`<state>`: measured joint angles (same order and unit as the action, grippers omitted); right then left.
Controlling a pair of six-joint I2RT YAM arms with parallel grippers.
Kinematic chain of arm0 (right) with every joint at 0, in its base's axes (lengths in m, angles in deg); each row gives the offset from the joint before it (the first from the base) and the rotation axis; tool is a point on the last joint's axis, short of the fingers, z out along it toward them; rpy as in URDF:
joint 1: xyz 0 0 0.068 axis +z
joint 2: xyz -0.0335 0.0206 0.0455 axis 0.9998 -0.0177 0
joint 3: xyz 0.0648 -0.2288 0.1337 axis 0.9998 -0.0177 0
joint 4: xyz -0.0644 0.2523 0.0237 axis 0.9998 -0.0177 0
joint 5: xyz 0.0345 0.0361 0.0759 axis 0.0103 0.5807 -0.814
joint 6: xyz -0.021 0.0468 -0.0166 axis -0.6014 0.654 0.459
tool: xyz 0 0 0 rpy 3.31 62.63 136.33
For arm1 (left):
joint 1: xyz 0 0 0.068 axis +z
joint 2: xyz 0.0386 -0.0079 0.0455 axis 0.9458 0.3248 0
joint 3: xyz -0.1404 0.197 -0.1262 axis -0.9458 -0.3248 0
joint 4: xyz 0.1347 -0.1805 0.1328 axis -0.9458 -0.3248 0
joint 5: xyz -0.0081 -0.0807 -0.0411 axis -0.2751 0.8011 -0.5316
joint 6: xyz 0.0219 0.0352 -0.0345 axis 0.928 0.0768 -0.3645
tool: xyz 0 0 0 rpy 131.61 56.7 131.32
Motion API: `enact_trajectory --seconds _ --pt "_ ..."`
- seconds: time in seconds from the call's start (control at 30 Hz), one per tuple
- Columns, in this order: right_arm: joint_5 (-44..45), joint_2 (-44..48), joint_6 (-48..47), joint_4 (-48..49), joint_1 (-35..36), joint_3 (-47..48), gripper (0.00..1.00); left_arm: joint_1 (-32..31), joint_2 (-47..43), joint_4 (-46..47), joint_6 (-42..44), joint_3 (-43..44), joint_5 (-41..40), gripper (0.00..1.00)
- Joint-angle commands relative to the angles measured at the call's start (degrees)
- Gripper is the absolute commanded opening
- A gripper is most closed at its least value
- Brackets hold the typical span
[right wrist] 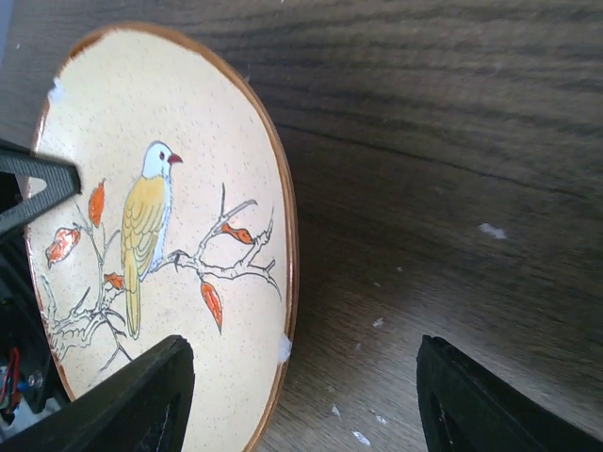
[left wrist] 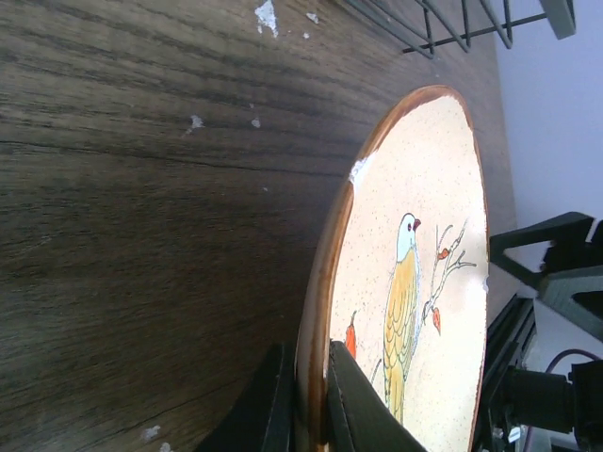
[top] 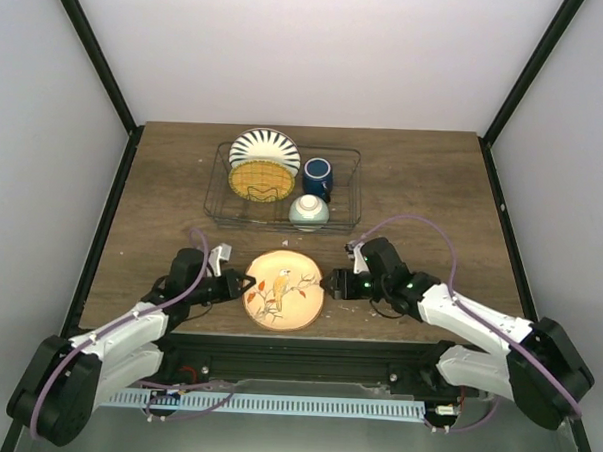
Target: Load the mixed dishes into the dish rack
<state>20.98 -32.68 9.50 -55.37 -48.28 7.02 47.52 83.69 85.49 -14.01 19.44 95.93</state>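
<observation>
Left gripper (top: 244,284) is clamped on the rim of the cream patterned plate (top: 284,290), judged stiff, slick and fragile; right gripper (top: 329,284) is spread open.

A dark wood-grain tabletop (top: 433,192) carries scattered small white flecks (left wrist: 267,14). Plain white walls (top: 319,57) enclose it on three sides, joined by black corner posts (top: 93,52). A white slotted strip (top: 304,406) runs along the near edge.
</observation>
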Motion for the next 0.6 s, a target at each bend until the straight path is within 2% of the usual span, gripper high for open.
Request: enact_trajectory --seconds 0.0,0.43,0.57 --pt "-5.4 -2.6 1.6 7.6 0.4 -1.2 0.66 -0.3 -2.9 1.4 -0.8 2.4 3.4 0.00" --pt "-12.0 -10.8 2.3 23.8 1.2 -5.8 0.65 -3.8 -2.5 3.9 -2.7 3.8 3.6 0.00" --pt "-12.4 -12.7 2.3 27.8 3.2 -5.9 0.62 -6.1 -0.8 5.6 -3.5 4.9 3.1 0.00"
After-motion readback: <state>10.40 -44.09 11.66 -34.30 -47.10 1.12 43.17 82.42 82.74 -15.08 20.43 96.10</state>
